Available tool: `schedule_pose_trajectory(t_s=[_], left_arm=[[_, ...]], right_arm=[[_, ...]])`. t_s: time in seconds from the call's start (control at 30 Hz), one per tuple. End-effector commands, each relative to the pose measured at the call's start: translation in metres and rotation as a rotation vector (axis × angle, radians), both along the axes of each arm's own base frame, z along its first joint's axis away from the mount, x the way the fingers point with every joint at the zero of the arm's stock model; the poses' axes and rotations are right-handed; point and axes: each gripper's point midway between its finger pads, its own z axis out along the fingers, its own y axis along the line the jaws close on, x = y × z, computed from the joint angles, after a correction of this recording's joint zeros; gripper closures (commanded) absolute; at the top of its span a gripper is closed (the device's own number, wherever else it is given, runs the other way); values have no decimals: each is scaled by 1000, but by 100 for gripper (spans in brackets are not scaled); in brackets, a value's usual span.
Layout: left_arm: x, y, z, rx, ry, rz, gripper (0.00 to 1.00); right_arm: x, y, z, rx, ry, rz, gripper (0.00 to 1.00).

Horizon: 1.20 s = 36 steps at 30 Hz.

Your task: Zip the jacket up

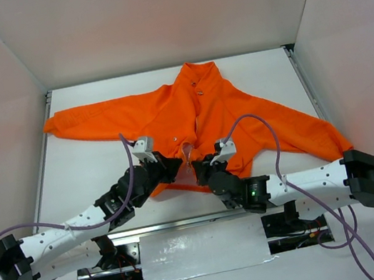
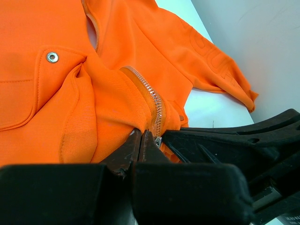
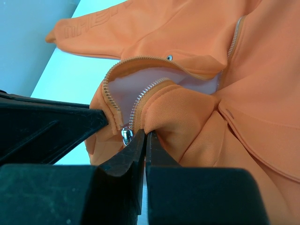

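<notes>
While L gripper (image 1: 170,166) & R gripper (image 1: 201,168) pinch the jacket (image 1: 167,111) hem fully closed, you prob. next mate zipper ends (image 2: 157,112) btwn them.

bright orange fleece-like long-sleeved jacket (image 1: 231,103) | lies front-up on white tabletop (image 1: 84,172), stand-up collar at far side, sleeves spread left and right | pale centre zipper (image 3: 140,99) open at hem, teeth rows parted, lining showing | hem bunched up

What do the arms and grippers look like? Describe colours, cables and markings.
White link shells and black joints make up the left arm and right arm. The left gripper and right gripper are black and tapered. A purple cable loops along each arm; a green light glows on the right one.
</notes>
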Motion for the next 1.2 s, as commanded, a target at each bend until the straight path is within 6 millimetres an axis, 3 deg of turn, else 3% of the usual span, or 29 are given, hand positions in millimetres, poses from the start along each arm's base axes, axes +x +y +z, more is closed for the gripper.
schedule_pose_trajectory(t_s=[0.0, 1.17], left_arm=[[3, -8, 23, -49, -56, -11, 100], [-8, -23, 16, -4, -76, -135, 100]], right_arm=[[3, 0, 24, 61, -31, -29, 100], [9, -10, 26, 47, -43, -61, 100]])
